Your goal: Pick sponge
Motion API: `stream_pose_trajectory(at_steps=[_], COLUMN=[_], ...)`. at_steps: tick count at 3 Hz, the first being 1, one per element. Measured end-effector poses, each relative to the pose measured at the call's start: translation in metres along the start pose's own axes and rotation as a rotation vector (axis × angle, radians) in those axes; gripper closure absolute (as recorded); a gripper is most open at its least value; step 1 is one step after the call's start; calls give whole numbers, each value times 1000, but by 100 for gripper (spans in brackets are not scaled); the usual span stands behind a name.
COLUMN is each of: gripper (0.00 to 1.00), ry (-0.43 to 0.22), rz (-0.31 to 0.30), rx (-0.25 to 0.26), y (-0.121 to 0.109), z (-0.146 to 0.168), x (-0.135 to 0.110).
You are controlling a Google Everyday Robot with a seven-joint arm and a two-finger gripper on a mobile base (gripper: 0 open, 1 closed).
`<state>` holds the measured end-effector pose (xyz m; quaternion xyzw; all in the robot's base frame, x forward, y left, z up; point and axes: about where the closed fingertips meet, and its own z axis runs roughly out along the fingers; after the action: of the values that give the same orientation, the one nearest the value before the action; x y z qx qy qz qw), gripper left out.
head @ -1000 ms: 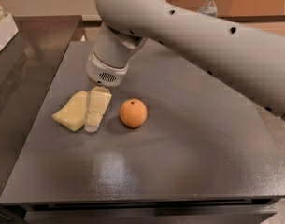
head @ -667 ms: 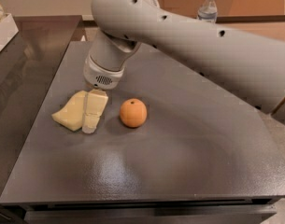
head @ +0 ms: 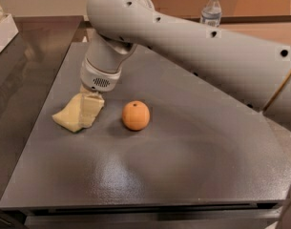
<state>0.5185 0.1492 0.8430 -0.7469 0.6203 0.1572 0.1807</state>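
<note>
One gripper [head: 91,108] at the sponge [head: 68,117]

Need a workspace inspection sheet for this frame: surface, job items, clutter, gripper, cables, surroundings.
Surface: dark grey table, matte, with some glare.
Job's things: sponge, pale yellow, lying flat on the table's left side, its right end hidden by the gripper.
Clutter: orange, right of the sponge and not touching it.
Grippers: gripper is down at the sponge's right end.
Cables: dark cable at the top-right corner.
Surroundings: water bottle at the back behind the arm; white object at far left, cut off by the frame.
</note>
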Motion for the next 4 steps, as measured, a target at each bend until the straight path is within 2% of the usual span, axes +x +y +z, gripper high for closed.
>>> stream_pose_trajectory(at_steps=[1,2,3,4], gripper=[62,85,100,100], ry=[-3,-10,-14,-15], rz=[-2,-16,-35,-54], rx=[1,18,41,73], y=[-3,-6,-10,-14], z=[-3,-24,-57,-98], x=[-3,-12,-20,-23])
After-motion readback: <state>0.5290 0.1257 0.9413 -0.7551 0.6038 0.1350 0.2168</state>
